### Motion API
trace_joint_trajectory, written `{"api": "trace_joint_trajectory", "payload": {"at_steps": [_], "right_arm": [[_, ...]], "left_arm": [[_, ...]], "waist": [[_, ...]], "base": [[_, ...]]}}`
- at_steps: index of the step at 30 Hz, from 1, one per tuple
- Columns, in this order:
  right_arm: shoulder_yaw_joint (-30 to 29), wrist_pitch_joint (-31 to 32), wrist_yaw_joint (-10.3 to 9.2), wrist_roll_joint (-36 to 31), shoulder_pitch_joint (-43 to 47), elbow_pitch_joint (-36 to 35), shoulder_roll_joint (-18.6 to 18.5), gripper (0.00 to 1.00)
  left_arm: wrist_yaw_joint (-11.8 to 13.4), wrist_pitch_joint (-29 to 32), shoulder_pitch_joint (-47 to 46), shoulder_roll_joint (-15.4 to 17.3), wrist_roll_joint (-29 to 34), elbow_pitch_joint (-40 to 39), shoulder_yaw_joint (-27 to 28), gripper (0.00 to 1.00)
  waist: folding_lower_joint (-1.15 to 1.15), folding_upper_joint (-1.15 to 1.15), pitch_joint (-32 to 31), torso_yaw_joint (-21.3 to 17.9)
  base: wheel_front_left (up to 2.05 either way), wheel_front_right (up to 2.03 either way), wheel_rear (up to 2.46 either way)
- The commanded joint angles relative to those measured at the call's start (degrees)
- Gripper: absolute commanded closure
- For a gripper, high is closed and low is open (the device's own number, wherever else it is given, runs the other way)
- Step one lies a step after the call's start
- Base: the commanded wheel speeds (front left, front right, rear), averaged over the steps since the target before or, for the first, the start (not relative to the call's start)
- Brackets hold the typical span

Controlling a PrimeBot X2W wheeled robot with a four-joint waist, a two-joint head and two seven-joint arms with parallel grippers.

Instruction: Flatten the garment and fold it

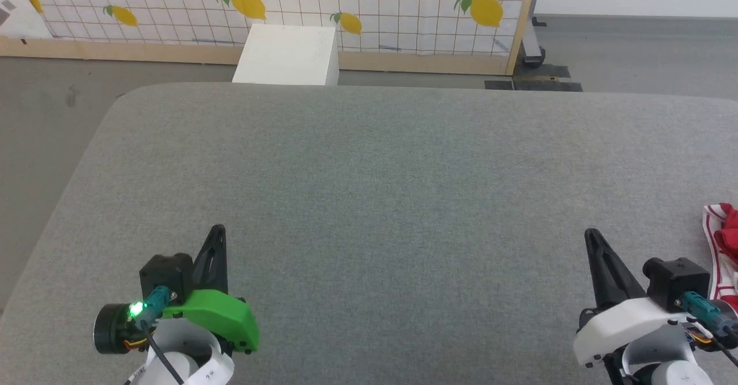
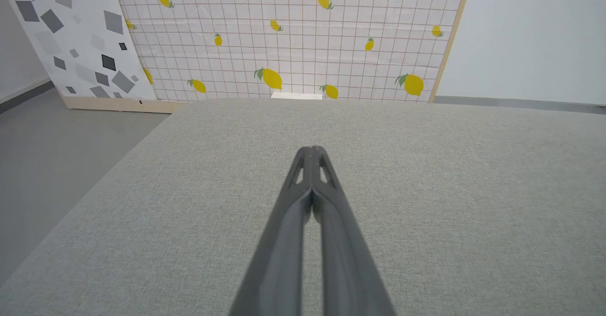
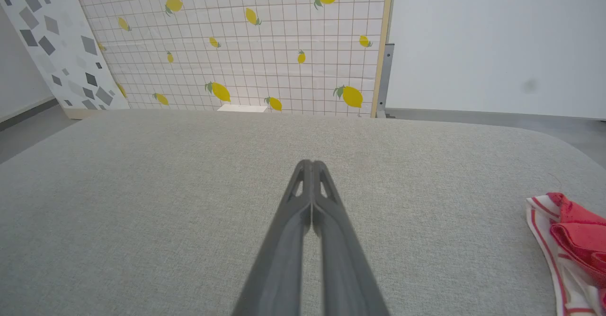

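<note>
Both of my claws are squeezed tight with nothing in them. My left claw hangs well above the near left part of the grey cloth-covered surface. My right claw hangs over the near right part. Their fingers point away from me, toward the lemon screen and the white box on the floor behind.

The jersey shirt lies far over on the right side of the surface. It is just beside my right claw but not touching it. It is bunched up in a lump. I see red cloth and a white strip with red stripes, and the rest runs out of the picture. I think no flattening or folding is done yet.

Here is what could go wrong. I can't see the whole shirt, so I might pinch the wrong bit, like just the striped trim. Then I would drag it into a worse tangle. If I come in with the claw shut, I would only shove the lump, maybe right off the side. If I dip too low, the fingers could snag the grey cover. My left claw is far from the shirt, so pulling with one claw alone may twist it.
</note>
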Motion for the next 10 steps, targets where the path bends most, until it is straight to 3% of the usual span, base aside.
{"api": "trace_joint_trajectory", "payload": {"at_steps": [1, 10], "right_arm": [[0.3, 0.2, -0.05, -0.8, -0.2, -0.6, 0.1, 1.00], [0.8, 0.4, -0.05, -1.5, -0.2, -1.1, 0.1, 1.00]], "left_arm": [[-0.4, 0.3, 1.2, -0.6, 0.8, -0.5, 0.5, 1.00], [-0.9, 0.9, 1.7, -1.6, 2.8, -1.5, 1.7, 1.00]], "waist": [[0.00, 0.00, 0.0, 0.0], [0.00, 0.00, 0.1, -0.1]], "base": [[0.00, 0.00, 0.00], [0.00, 0.00, 0.00]]}}
